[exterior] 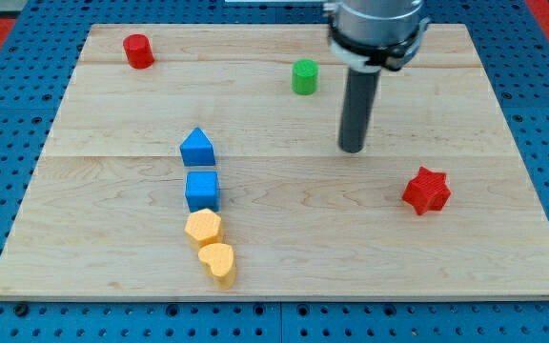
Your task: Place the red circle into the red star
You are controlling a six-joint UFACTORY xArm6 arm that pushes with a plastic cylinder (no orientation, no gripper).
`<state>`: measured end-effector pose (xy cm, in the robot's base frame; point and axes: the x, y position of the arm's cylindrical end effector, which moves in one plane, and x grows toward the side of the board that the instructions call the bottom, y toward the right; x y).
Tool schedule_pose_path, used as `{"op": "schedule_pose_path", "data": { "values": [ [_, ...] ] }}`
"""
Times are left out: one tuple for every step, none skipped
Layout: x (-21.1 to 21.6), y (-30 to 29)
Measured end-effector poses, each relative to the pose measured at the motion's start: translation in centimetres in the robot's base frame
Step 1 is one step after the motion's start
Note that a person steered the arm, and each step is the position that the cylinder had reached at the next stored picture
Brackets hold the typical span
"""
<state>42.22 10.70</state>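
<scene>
The red circle [138, 50] is a short red cylinder at the view's top left of the wooden board. The red star [426, 191] lies at the view's right, below the middle. My tip [352, 149] rests on the board near the middle right, to the upper left of the red star and far to the right of the red circle. It touches no block.
A green cylinder [304, 77] stands left of the rod, near the top. A blue house-shaped block [197, 147], a blue cube [202, 191], an orange hexagonal block and an orange heart-shaped block [203, 229] [218, 262] form a column at lower left. The wooden board [484, 105] lies on blue pegboard.
</scene>
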Motion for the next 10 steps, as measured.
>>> {"op": "schedule_pose_path", "data": {
  "values": [
    [1.8, 4.2],
    [4.2, 5.0],
    [3.1, 3.6],
    [-0.9, 2.2],
    [-1.9, 2.2],
    [-2.0, 2.2],
    [-1.9, 2.2],
    [-1.9, 2.3],
    [-1.9, 2.3],
    [-4.1, 0.7]
  ]
}}
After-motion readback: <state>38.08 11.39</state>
